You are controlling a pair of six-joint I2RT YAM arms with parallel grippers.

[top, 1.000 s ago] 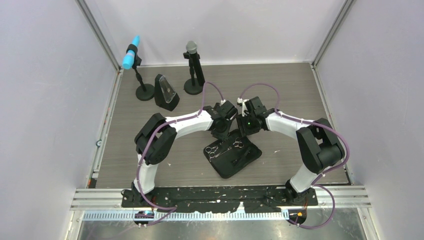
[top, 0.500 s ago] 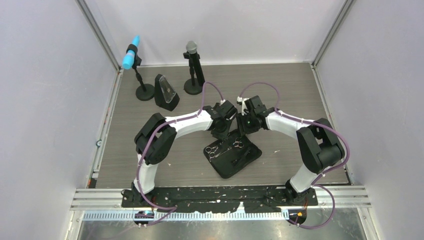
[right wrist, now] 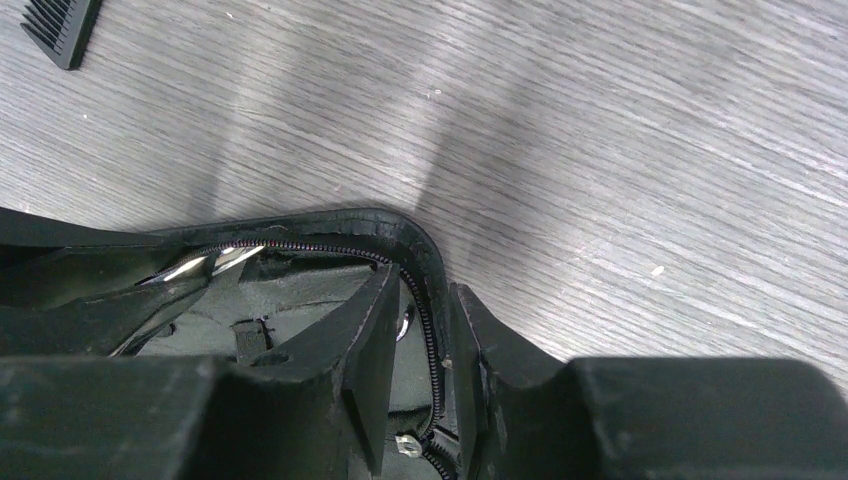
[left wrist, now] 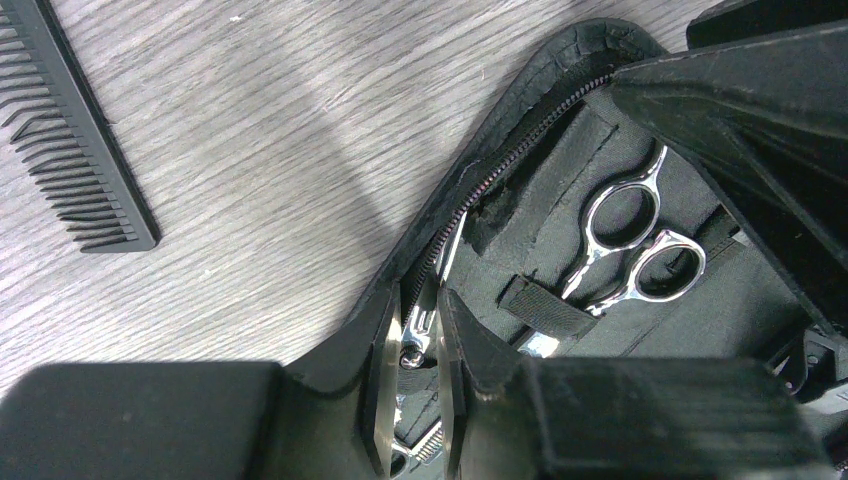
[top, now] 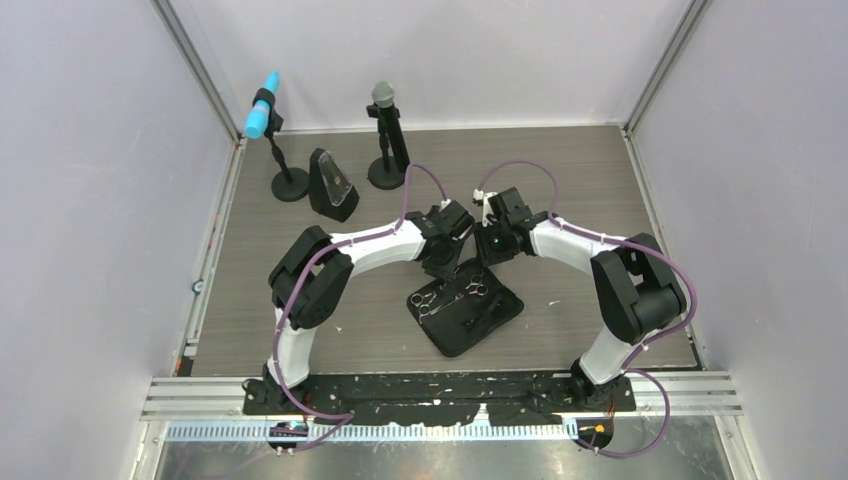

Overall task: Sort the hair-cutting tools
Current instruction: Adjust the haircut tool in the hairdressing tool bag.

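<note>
Pale walls around a grey wood-grain desk. At its middle, black pouch, lying unzipped. Inside the pouch, scissors tucked under a strap, second scissors just beside. Outside the pouch, past its far rim, black comb on bare desk, apart from the fabric. Left gripper clenched on the pouch's zipper rim. Right gripper astride the same rim at the pouch's far corner, fingers either side; cannot tell whether pinching or loose. Well beyond the pouch, blue microphone and grey microphone on stands by the back wall.
</note>
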